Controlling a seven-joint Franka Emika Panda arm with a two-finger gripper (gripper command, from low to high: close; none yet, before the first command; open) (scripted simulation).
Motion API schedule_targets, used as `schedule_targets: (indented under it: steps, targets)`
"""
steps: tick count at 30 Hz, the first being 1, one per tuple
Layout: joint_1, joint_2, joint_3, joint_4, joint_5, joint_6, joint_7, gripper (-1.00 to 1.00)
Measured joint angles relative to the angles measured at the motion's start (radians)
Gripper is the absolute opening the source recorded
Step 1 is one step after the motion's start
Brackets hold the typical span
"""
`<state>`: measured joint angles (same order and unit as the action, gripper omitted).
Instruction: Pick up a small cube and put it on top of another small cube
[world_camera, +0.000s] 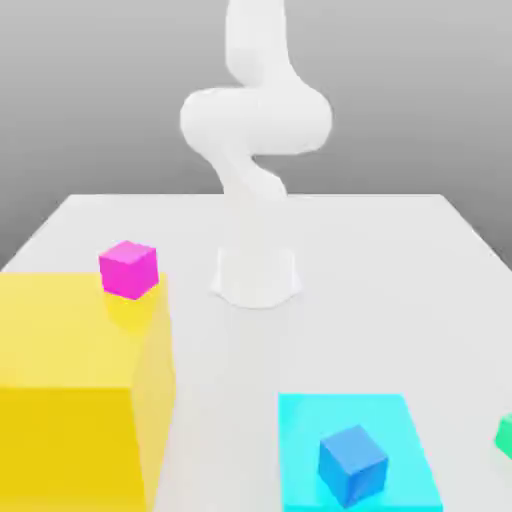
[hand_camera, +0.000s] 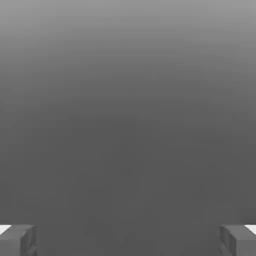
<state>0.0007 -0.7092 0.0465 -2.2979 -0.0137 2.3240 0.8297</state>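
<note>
A: Start nearest the exterior camera. What's there?

B: At about five o'clock in that view sits a flat cyan block (world_camera: 390, 420) with a blue small cube (world_camera: 352, 465) resting on top of it. At eight o'clock stands a big yellow block (world_camera: 70, 390), and a magenta small cube (world_camera: 129, 269) sits on its far top corner. The small green cube (world_camera: 505, 436) is at roughly four o'clock, cut off by the frame edge, on the white table (world_camera: 400, 260) just beside the cyan block and apart from it.

A: And farther back?

B: The arm (world_camera: 250, 130) rises from its base at the table's centre, about twelve o'clock, well apart from every cube.

A: The hand?

B: In the hand view the gripper (hand_camera: 128, 240) has its fingertips (hand_camera: 17, 240) spread to the two far edges, jaws fully apart, nothing between them, with plain grey beyond.

A: So the step is the reach for the green cube. How to do it well?

B: My judgement: swing toward four o'clock first, staying high enough to clear the cyan block and the blue cube. Square the jaws to two opposite faces, come straight down over the centre, and close only when both pads flank the cube. It's small, so an off-centre descent could nudge it toward the table edge.
</note>
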Motion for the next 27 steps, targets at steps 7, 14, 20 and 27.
schedule_targets:
  steps: [7,14,20,27]
  targets:
    - [0.007,0.257,0.136,0.006,-0.056,0.069,0.097,0.0]
    - [0.033,0.51,0.258,0.012,-0.144,0.136,0.216,0.0]
    - [0.117,0.732,0.318,0.018,-0.235,0.19,0.328,0.0]
    - [0.217,0.983,0.344,0.023,-0.298,0.258,0.429,0.0]
